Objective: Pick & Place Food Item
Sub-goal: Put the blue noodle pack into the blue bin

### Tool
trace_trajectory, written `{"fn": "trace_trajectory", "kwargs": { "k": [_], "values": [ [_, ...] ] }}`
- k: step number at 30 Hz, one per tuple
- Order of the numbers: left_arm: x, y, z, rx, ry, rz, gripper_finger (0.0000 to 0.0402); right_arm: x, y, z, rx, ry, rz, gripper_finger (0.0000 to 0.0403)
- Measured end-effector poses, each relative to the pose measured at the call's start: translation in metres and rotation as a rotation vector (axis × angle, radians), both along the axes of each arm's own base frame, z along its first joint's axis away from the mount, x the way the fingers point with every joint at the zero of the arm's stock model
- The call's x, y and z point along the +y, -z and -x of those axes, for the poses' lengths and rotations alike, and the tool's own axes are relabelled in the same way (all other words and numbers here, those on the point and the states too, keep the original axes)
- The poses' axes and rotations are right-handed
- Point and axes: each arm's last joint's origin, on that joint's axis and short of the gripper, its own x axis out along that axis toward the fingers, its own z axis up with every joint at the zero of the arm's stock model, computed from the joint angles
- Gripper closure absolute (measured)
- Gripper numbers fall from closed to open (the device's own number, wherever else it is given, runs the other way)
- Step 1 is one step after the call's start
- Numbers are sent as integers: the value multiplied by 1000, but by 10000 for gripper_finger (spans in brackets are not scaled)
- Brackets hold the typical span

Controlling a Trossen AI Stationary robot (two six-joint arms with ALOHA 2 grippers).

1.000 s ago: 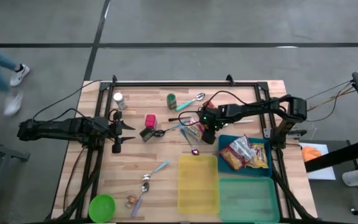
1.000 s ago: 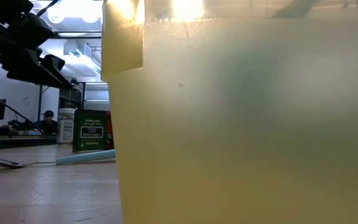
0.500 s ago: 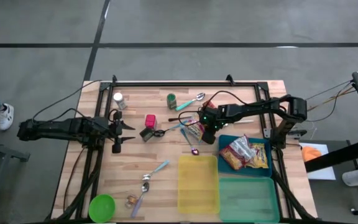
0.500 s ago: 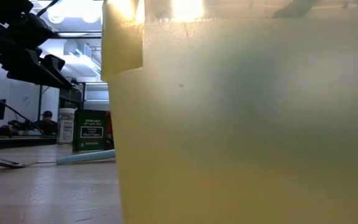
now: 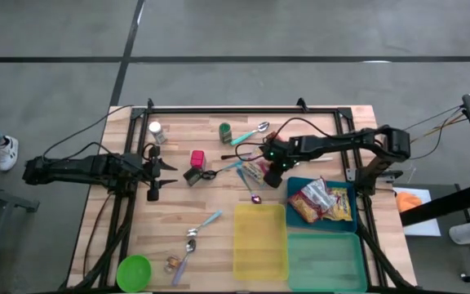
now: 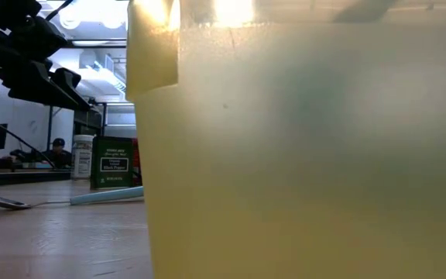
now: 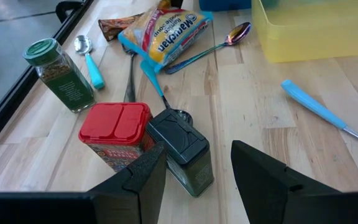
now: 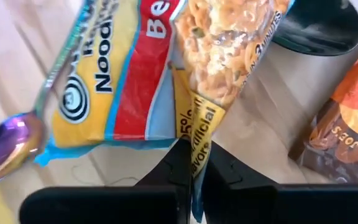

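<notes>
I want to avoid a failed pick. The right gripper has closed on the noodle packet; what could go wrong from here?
1. The right gripper pinches only the thin edge of the noodle packet, so the packet may slip out when lifted.
2. An iridescent spoon lies against the packet; it may be dragged along.
3. A brown snack packet lies close beside it and could be pushed.
The left gripper waits, open, at the table's left.

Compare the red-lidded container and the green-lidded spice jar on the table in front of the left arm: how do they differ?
The red-lidded container has a flat, red, hinged-looking lid; the green-lidded spice jar has a round green cap. The red-lidded container looks squatter and broader, the spice jar slimmer and taller. The jar's clear wall shows dark contents; the red-lidded container is wrapped in a printed label. Both stand upright on the wooden table.
</notes>
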Motion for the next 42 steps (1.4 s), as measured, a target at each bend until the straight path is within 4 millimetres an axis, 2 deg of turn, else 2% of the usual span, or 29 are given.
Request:
{"fn": "trace_trajectory", "kwargs": {
  "k": [9,14,25,36,42],
  "values": [
    [0,0,0,-1,0,0,220,17,-23,8,-42,-17,-2,391],
    [0,0,0,-1,0,0,220,23,-32,15,-26,59,57,391],
    [0,0,0,0,0,0,220,38,-36,30,95,158,236,391],
    [0,0,0,1,0,0,220,43,-37,38,176,171,399,391],
    [0,0,0,1,0,0,220,48,-46,38,202,156,497,391]
  ]
}}
